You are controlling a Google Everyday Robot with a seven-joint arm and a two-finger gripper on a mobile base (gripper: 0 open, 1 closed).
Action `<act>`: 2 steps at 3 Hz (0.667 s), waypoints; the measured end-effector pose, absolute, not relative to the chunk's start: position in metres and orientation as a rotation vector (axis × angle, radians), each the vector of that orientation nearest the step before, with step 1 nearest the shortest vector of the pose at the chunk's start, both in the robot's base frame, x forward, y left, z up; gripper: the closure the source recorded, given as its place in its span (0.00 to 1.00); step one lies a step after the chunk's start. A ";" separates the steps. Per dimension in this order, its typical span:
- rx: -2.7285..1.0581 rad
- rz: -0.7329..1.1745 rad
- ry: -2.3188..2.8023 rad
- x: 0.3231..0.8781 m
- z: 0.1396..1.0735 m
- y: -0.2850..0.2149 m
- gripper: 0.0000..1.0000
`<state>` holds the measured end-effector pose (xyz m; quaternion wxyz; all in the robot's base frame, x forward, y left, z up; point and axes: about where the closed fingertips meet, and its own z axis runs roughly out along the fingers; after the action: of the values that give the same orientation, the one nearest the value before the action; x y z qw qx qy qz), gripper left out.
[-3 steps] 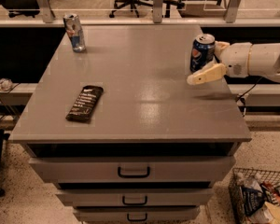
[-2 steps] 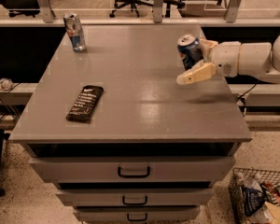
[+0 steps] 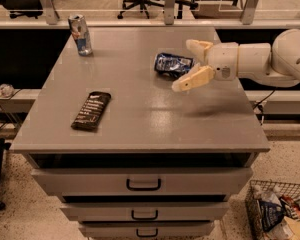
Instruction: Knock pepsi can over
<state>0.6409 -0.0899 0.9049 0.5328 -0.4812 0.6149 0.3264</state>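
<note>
Two cans on the desk (image 3: pixel 140 124): one pepsi can (image 3: pixel 173 64) lying at 1 o'clock, one slim silver-and-blue can (image 3: pixel 80 34) upright at 11 o'clock. One dark snack packet (image 3: pixel 91 110) at 8 o'clock; three drawers (image 3: pixel 143 181) beneath. One pincer (image 3: pixel 182 66), spread wide, at 2 o'clock.

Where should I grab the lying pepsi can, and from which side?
Probably take the pepsi can across mid-body, from above, fingers on its near and far sides: it lies on its side, long axis roughly left to right in the view. The gripper hovers open at its right end.
</note>
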 end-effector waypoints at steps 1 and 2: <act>-1.149 0.780 1.465 0.640 0.905 -0.089 0.00; -1.179 0.700 1.489 0.639 0.912 -0.116 0.00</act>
<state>0.6392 -0.1155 0.9119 0.5303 -0.4939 0.6236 0.2932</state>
